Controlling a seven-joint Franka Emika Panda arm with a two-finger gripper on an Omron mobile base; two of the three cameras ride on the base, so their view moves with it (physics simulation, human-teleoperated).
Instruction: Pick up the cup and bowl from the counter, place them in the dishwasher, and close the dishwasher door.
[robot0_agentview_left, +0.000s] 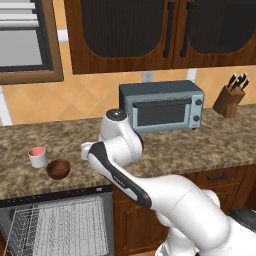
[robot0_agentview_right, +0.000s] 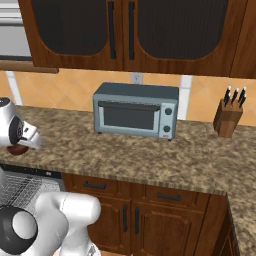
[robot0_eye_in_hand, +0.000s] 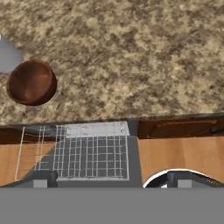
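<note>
The white cup (robot0_agentview_left: 38, 156) with its pinkish-red inside stands on the granite counter (robot0_agentview_left: 200, 145) at the left. The dark reddish-brown bowl (robot0_agentview_left: 58, 169) sits just right of it, close to the front edge. Below them the dishwasher (robot0_agentview_left: 60, 222) stands open with its white wire rack showing. In the hand view my gripper (robot0_eye_in_hand: 116, 178) is open and empty, looking down over the counter's front edge and the rack (robot0_eye_in_hand: 87, 153). There the bowl (robot0_eye_in_hand: 31, 82) lies up and to the left, with a sliver of the cup (robot0_eye_in_hand: 6, 57) beyond it. The bowl (robot0_agentview_right: 17, 149) peeks from under my hand.
A grey toaster oven (robot0_agentview_left: 162, 106) stands at the back of the counter, with a wooden knife block (robot0_agentview_left: 229, 100) at the far right. Dark wooden wall cabinets (robot0_agentview_left: 150, 30) hang overhead. Brown drawers and cabinet doors (robot0_agentview_right: 145, 210) sit right of the dishwasher.
</note>
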